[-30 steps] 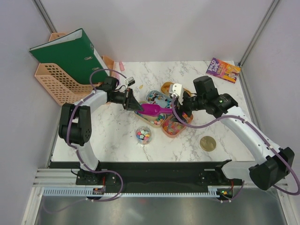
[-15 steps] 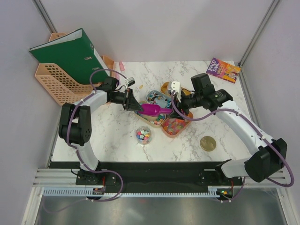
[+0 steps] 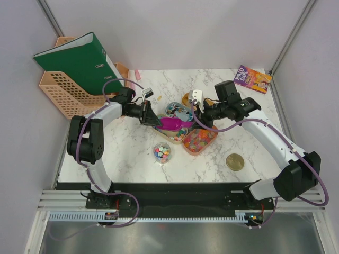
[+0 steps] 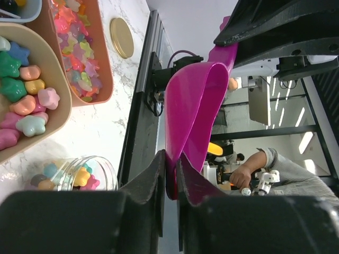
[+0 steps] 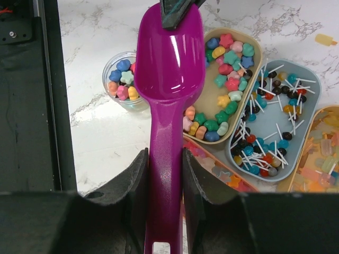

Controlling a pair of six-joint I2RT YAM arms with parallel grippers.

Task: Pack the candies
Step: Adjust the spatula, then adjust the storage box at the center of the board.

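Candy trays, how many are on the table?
4: beige tray under the scoop, grey-blue tray beyond it, near orange tray beside them, far orange tray partly hidden by the right gripper.

You're looking at a glossy, smooth plastic scoop — smooth candies, a matt tan tray, a clear jar, a polished marble-look tabletop.

Robot lab test cell.
Grey panel walls enclosed a marble table at centre; lower right in the left wrist view, a person showed beyond.
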